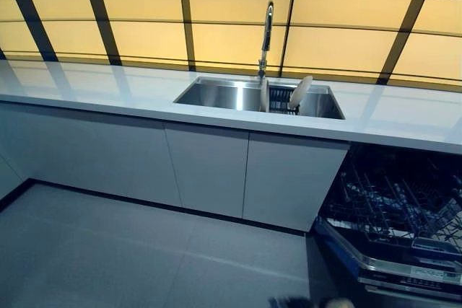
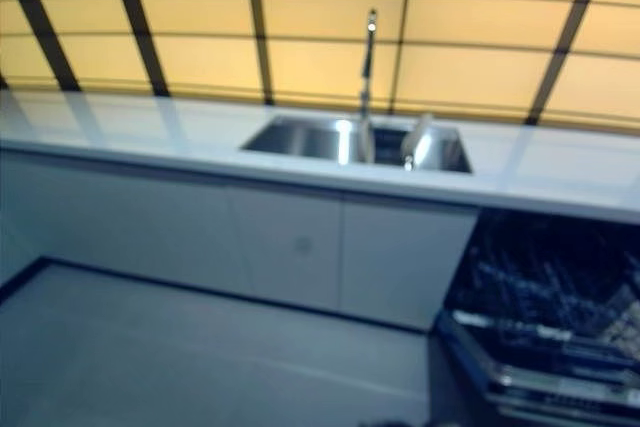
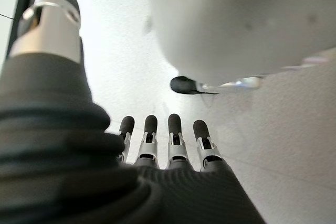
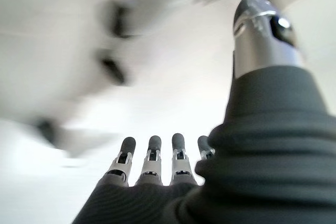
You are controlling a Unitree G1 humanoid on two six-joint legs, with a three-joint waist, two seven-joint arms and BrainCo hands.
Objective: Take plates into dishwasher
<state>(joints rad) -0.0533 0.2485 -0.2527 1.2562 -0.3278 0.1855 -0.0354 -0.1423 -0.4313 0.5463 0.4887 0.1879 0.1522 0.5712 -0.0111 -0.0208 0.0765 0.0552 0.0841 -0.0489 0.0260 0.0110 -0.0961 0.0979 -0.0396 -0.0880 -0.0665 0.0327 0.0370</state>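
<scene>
Two white plates [image 1: 299, 92] stand on edge in a dark rack inside the steel sink [image 1: 216, 94], set in the white counter. The dishwasher [image 1: 393, 214] stands open at the lower right, its dark wire rack [image 1: 390, 200] pulled out with nothing clearly in it. A hand just shows at the bottom edge of the eye views. In the left wrist view my left hand [image 3: 157, 145] hangs over the floor with straight fingers and holds nothing. My right hand [image 4: 157, 156] shows in the right wrist view, fingers straight too, nothing in it.
A tall tap [image 1: 266, 34] rises behind the sink. White cabinet doors [image 1: 209, 167] run below the counter [image 1: 86, 84]. Grey floor [image 1: 130, 257] lies in front. A yellow panelled wall with dark bars stands behind.
</scene>
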